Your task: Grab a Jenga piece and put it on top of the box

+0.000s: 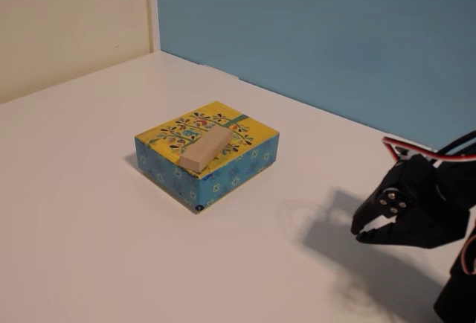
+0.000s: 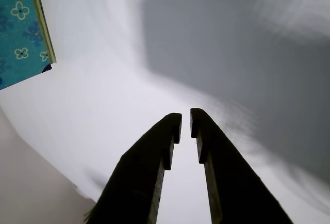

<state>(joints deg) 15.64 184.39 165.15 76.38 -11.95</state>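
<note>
One wooden block (image 1: 204, 149) lies flat on the yellow top of the box (image 1: 245, 155), set on a slant, with its near end coming right up to the front edge. As things lie, the job looks essentially done. The gripper (image 1: 362, 232) sits well apart to the right in the fixed view, low over the tabletop (image 1: 89, 241), holding nothing; the wrist view shows its jaws drawn nearly together, only a thin slit between them.

What could still go wrong, as I judge it: the block's end sits so close to the rim that a knock to the box would likely tip it off the front. A wide swing of the arm back across the middle, or the red and white wires (image 1: 398, 146) dragging over the lid, could cause that. The box looks light and the surface slick, so a side nudge would probably slide it instead of stopping it.

That tabletop is plain white and glossy, bare around the box apart from the arm's dark shadow. Behind it stand a blue wall (image 1: 327, 33) and, to the left, a cream wall (image 1: 67, 18), meeting at a white corner strip.
</note>
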